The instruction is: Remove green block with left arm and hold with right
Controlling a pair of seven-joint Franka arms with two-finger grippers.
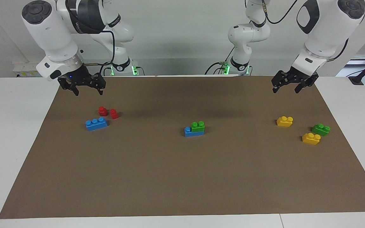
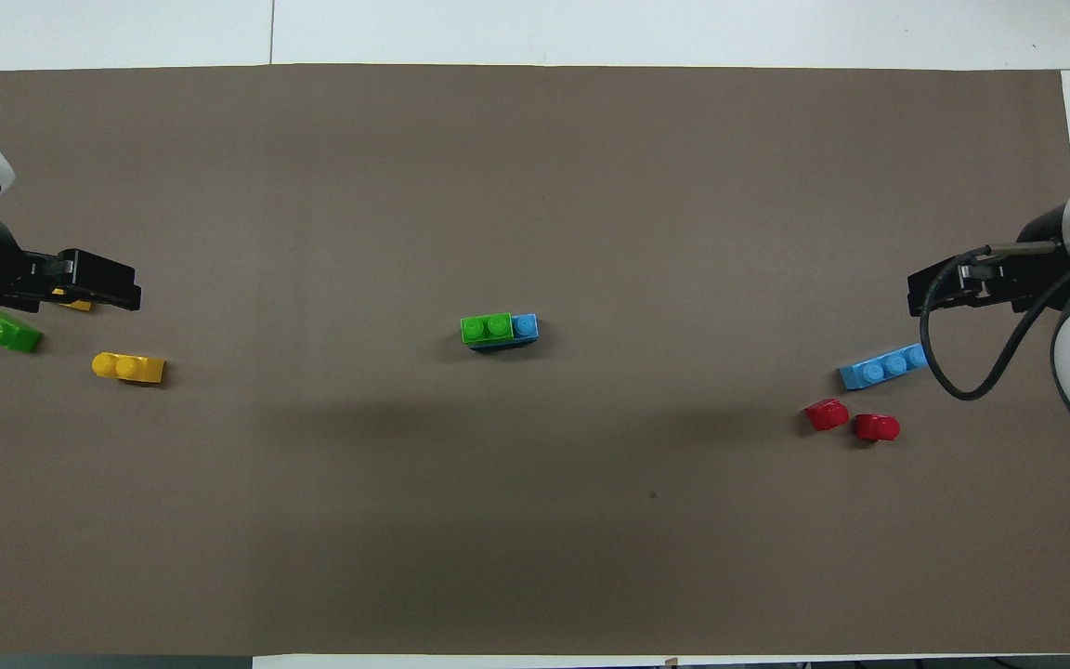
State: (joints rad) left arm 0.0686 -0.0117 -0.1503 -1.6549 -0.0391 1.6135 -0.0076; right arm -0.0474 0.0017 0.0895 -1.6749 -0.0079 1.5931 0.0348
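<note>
A green block (image 1: 198, 126) sits on a blue brick (image 1: 192, 132) in the middle of the brown mat; the pair also shows in the overhead view, green block (image 2: 486, 328) on blue brick (image 2: 525, 325). A second green block (image 1: 321, 129) (image 2: 1, 331) lies loose at the left arm's end. My left gripper (image 1: 285, 91) (image 2: 131, 293) hangs open and empty above the mat's edge at that end, over a yellow brick. My right gripper (image 1: 88, 92) (image 2: 913, 295) hangs open and empty above the mat at the right arm's end. Both are well away from the middle pair.
Two yellow bricks (image 1: 284, 121) (image 1: 311, 138) lie beside the loose green block. A loose blue brick (image 1: 96, 123) and two small red pieces (image 1: 102, 110) (image 1: 114, 114) lie at the right arm's end. The brown mat (image 1: 182, 177) covers the white table.
</note>
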